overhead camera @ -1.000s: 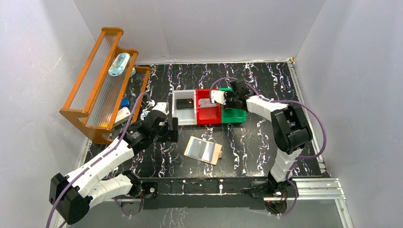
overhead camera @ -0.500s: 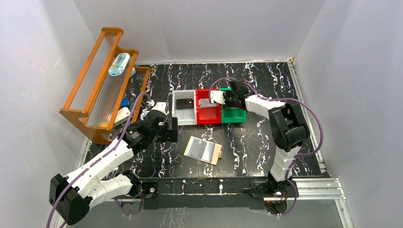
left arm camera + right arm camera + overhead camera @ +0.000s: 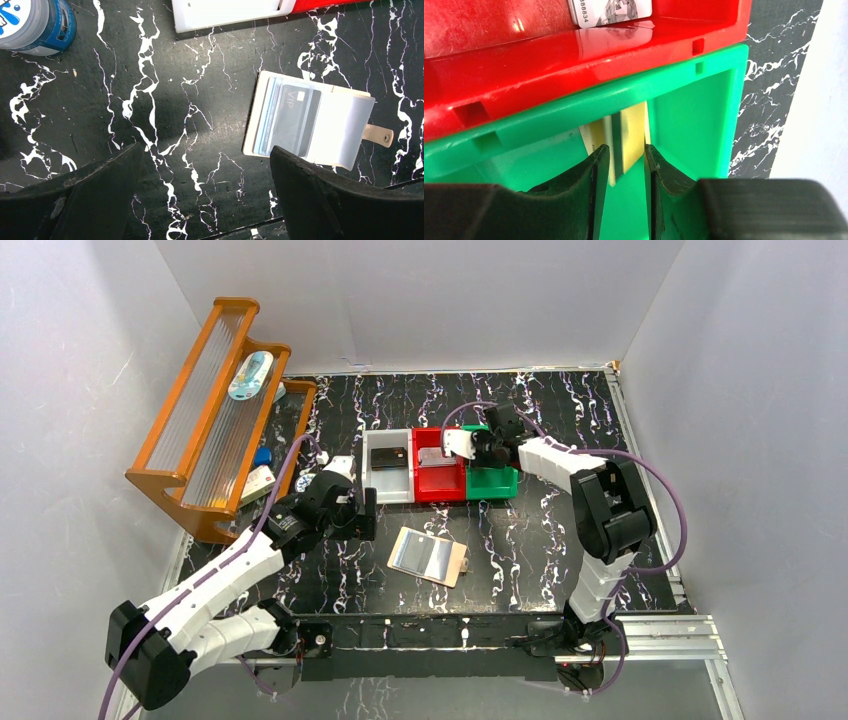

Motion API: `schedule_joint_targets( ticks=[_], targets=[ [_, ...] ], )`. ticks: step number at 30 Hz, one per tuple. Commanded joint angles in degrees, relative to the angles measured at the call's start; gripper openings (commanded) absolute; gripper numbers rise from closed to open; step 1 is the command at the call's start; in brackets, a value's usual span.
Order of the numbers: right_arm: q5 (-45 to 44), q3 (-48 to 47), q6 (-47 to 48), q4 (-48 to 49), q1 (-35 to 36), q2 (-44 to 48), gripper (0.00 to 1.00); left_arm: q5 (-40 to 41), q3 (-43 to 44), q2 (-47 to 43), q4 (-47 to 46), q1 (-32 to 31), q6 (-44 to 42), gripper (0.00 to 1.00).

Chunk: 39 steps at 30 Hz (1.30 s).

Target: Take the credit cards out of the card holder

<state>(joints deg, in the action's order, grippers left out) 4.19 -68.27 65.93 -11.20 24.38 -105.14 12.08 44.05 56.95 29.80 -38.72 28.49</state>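
Left pincer (image 3: 204,150) gapes wide over the black white-veined table (image 3: 100,125), pale walls (image 3: 420,300) around.

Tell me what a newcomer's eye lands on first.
The red bin and green bin at mid-table, where the right gripper hangs over the green one, a yellow card between its parted jaws. Nearer the arms, the open card holder lies flat, cards inside, the open left gripper hovering beside it.
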Motion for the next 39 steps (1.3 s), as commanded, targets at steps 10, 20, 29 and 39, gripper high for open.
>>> schedule_joint_targets(
  ticks=[10, 20, 29, 39],
  targets=[
    [-3.06, -0.46, -9.22, 5.43, -0.39, 8.21, 0.42, -3.03, -0.34, 1.45, -1.21, 0.36, -0.45, 0.98],
    [-10.44, -0.13, -106.5, -9.71, 16.01, 22.15, 0.55, 8.03, -1.4, -0.03, -1.64, 0.4, 6.55, 0.98],
    [-32.46, -3.56, -131.62, -27.38, 39.08, 11.67, 0.55, 16.4, -3.72, -6.87, 3.97, 0.55, 13.24, 0.98],
    [-28.76, -7.54, -132.68, -28.88, 42.47, 2.13, 0.53, 20.47, -4.62, -11.75, 6.84, 0.59, 15.19, 0.98]
  ],
)
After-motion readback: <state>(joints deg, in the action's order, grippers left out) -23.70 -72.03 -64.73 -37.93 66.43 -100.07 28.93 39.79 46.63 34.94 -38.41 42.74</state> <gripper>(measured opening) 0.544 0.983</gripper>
